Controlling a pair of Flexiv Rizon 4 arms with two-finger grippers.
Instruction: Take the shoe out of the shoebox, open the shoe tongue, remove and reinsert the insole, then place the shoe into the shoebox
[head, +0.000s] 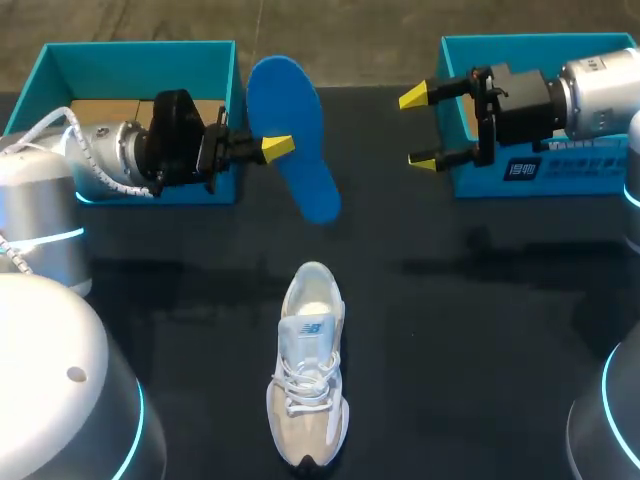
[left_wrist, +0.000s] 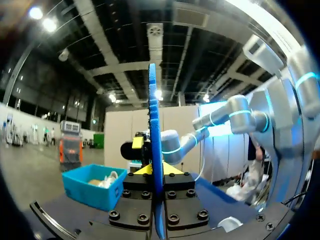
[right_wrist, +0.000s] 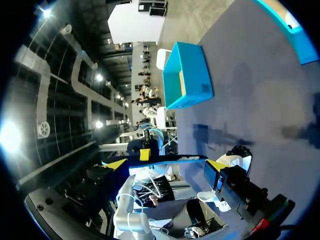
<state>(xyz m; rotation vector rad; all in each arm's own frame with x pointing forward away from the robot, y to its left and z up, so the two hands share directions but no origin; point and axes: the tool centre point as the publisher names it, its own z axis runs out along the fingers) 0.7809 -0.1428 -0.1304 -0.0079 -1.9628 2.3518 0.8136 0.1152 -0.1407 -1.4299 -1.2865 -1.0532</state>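
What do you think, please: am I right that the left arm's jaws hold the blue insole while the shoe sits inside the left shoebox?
Not quite: the shoe stands on the table, outside the left shoebox, as the head view shows. The left gripper does hold the blue insole in its jaws.

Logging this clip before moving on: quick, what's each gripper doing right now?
Left gripper: shut on the blue insole.
Right gripper: open, holding nothing.
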